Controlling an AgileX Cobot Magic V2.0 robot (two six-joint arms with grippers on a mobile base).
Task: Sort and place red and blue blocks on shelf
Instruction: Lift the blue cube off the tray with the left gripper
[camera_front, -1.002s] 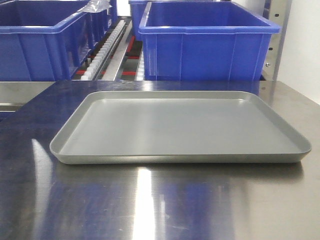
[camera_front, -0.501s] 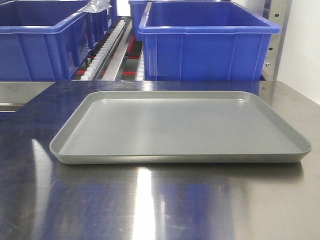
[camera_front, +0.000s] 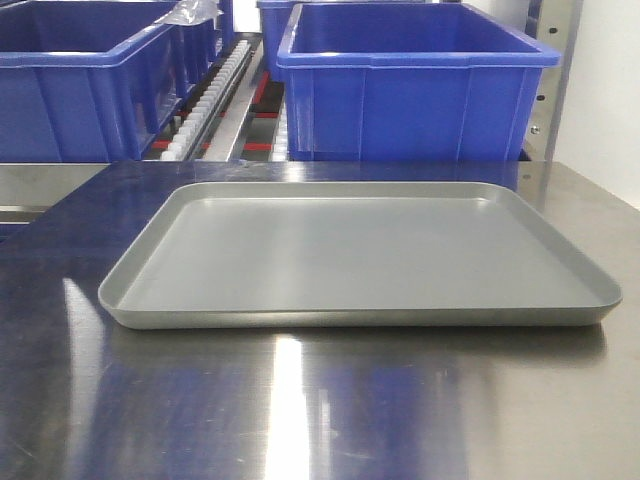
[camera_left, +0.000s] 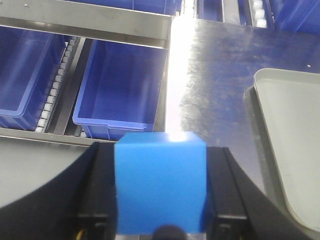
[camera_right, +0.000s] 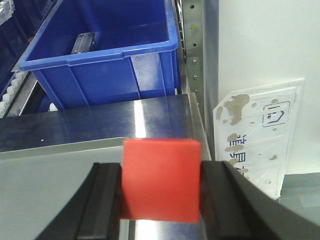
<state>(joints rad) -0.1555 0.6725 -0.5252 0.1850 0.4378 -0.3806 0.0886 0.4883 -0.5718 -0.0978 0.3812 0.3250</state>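
Cubes fill both wrist views — the blue block (camera_left: 160, 185) gripped between the left fingers (camera_left: 97, 197), the shelf (camera_left: 90, 25) and worktop (camera_left: 215, 75) beyond; the red block (camera_right: 161, 180) gripped between the right fingers (camera_right: 217, 195), above the edge of the grey tray (camera_right: 60, 149). Each shows one flat face squarely, top edge level — no long axis.

Bright, even overhead light; white glare streaks on the steel tabletop (camera_front: 285, 400); close blue block (camera_left: 160, 187) slightly soft

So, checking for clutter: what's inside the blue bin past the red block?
One small dark object lies in the blue bin; its front wall hides the near floor.
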